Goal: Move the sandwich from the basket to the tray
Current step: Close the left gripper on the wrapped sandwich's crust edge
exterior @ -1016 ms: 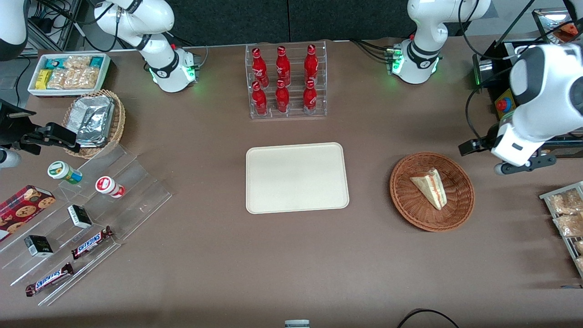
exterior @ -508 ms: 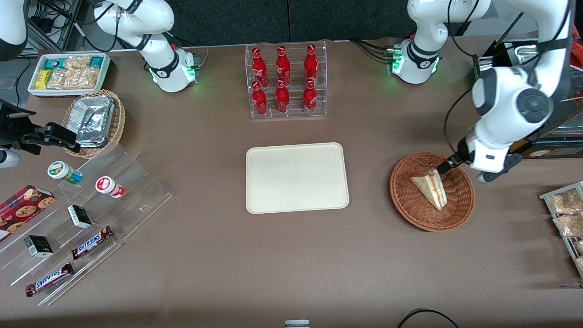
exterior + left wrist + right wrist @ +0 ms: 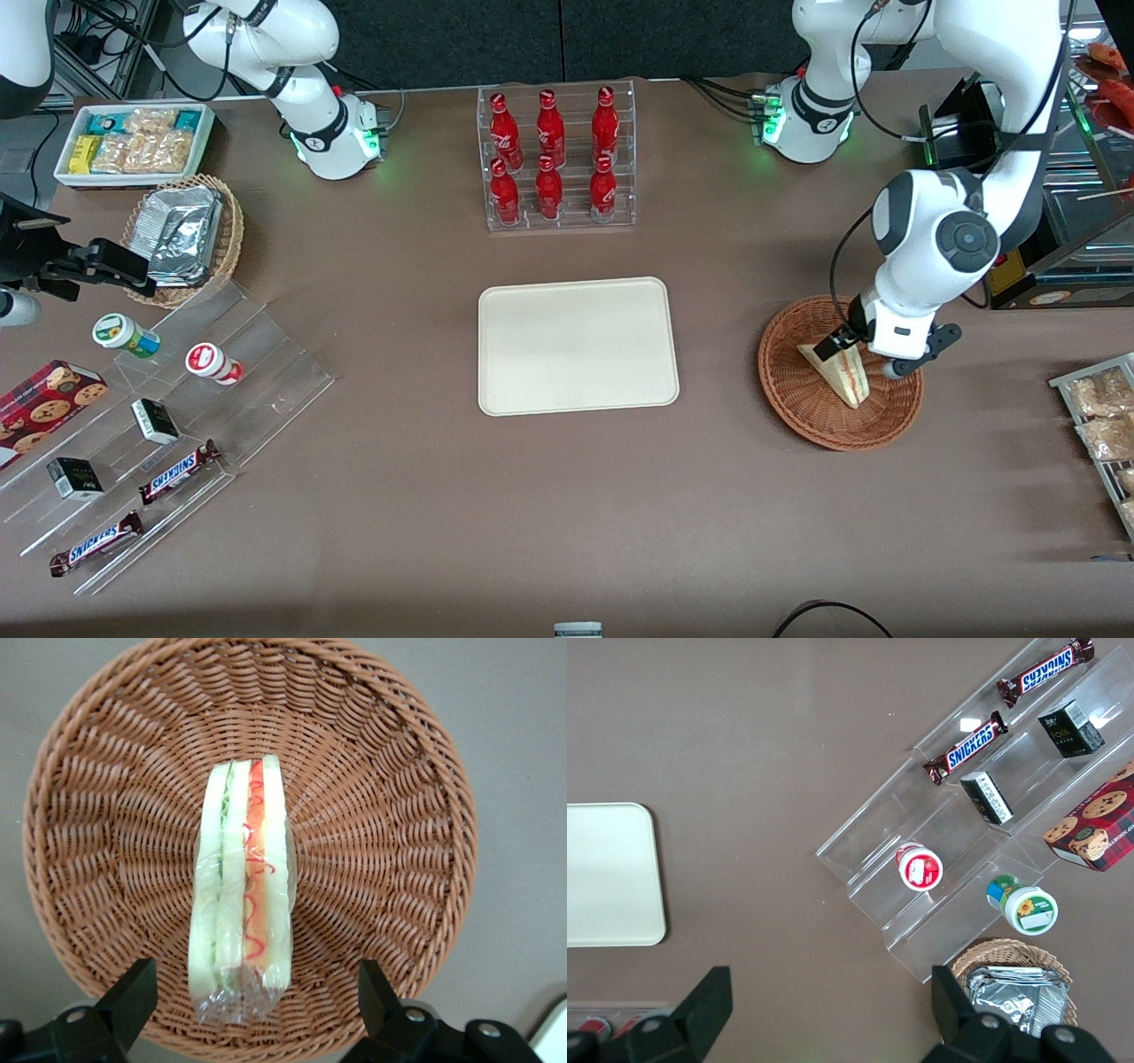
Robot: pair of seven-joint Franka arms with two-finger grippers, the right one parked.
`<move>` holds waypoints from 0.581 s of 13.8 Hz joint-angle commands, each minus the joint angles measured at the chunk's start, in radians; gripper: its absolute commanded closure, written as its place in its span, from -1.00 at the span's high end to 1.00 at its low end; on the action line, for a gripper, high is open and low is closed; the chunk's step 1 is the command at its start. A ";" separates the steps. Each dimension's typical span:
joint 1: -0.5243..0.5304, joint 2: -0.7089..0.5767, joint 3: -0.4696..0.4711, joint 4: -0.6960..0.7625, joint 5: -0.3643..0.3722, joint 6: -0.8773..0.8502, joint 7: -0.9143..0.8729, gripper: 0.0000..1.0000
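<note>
- The tray [image 3: 578, 346] lies bare mid-desk.
- The sandwich [image 3: 241, 895] lies in the basket [image 3: 399, 824], toward the working arm's end.
- The gripper [image 3: 252, 992] hangs just above the sandwich, fingers [image 3: 133, 988] spread wide; it seems not to touch.

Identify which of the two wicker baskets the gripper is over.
The round reddish-brown wicker basket holding the triangular white-bread sandwich; the left gripper hangs open above it. The lighter tan wicker basket holds silver foil packets.
</note>
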 commanded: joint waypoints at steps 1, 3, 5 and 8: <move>-0.009 0.012 0.005 -0.005 0.024 0.022 -0.025 0.99; -0.004 0.015 0.007 -0.023 0.025 0.051 -0.027 0.99; -0.003 0.027 0.010 -0.040 0.025 0.084 -0.025 0.99; -0.003 0.047 0.010 -0.039 0.025 0.096 -0.025 0.37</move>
